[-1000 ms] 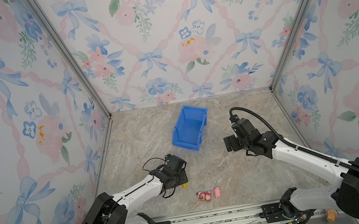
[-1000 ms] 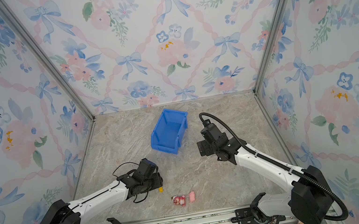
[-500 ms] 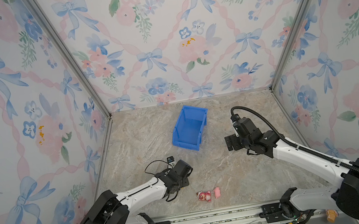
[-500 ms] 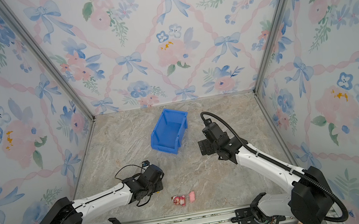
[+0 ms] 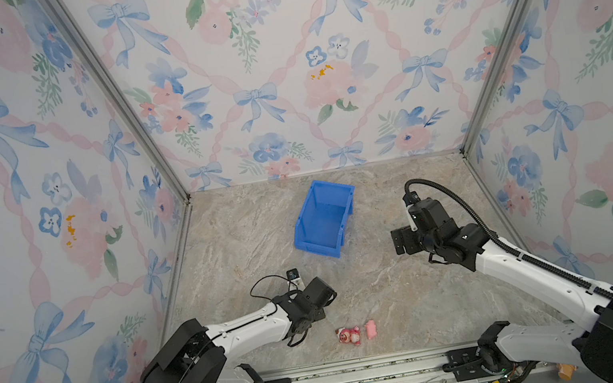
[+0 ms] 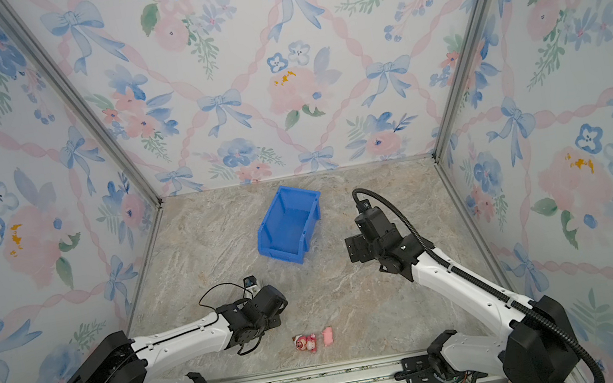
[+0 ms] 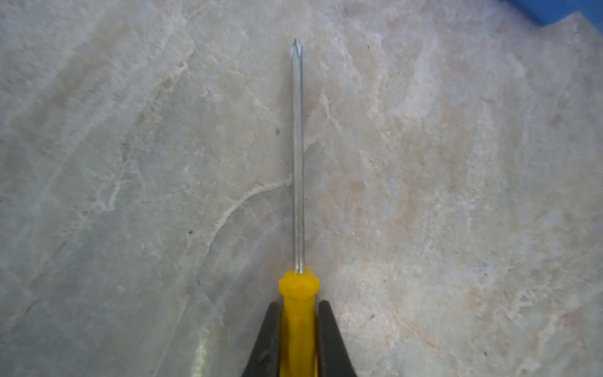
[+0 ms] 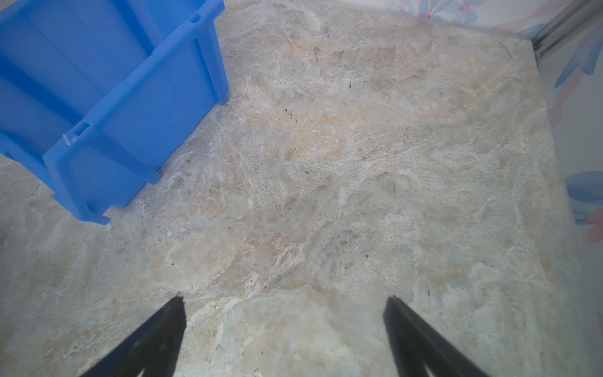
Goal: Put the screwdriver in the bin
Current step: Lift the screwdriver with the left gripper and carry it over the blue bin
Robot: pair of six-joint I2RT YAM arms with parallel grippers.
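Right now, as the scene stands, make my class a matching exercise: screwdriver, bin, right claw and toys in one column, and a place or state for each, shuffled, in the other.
Things
1. screwdriver
2. bin
3. right claw
4. toys

Places and states
A. open, holding nothing
B. gripped by its yellow handle in the left claw
C. pink, lying on the table near its front edge
D. blue, standing toward the back

Pairs: 1-B, 2-D, 3-A, 4-C
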